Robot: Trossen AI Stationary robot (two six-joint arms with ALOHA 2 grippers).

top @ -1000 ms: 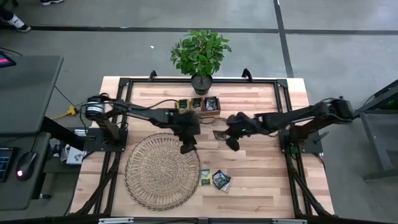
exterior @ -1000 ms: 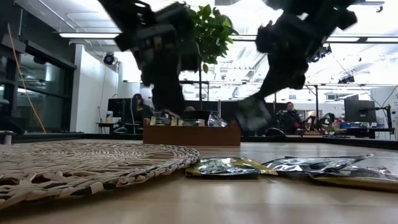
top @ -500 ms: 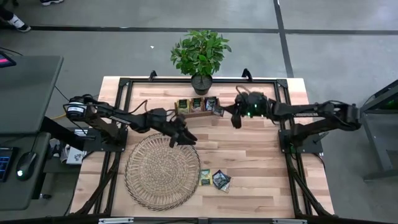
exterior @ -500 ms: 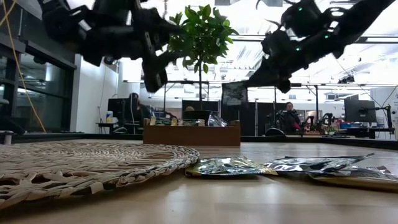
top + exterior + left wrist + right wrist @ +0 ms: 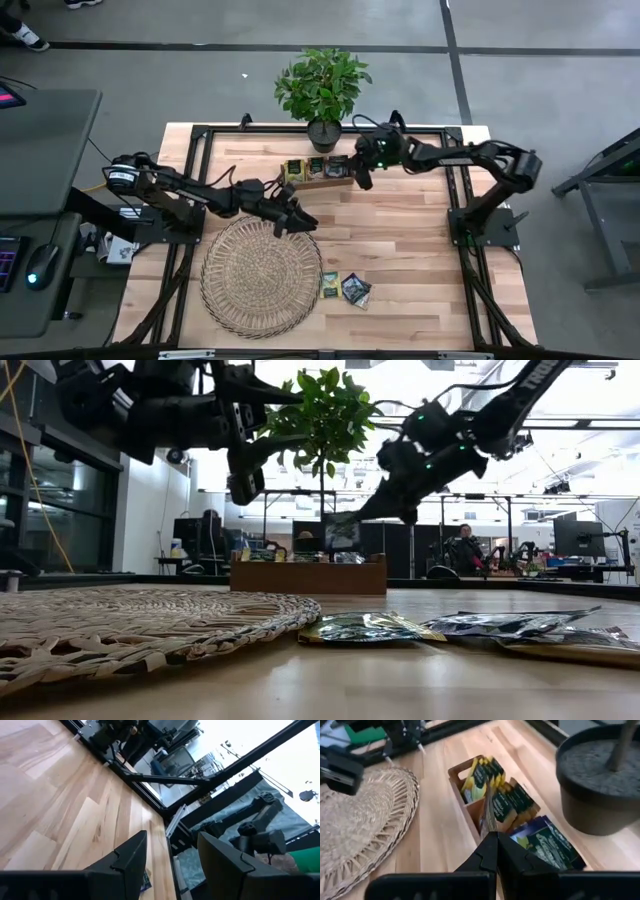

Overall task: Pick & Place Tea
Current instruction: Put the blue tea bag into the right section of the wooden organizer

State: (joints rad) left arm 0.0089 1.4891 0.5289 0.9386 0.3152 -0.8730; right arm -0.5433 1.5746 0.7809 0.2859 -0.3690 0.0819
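Pinching a tea sachet (image 5: 489,812) edgewise, the right gripper (image 5: 496,842) hangs clenched just above the wooden tray (image 5: 462,802); released off-line, the sachet could catch a divider or topple outside; the left gripper (image 5: 296,220) waits, jaws spread, empty.

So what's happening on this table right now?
The right hand is shut on a tea sachet, holding it edge-up over the wooden tray near the potted plant; the tray already holds upright sachets. The left hand waits open and empty above the far edge of the wicker mat. At least three more loose sachets lie on the table beside the mat.
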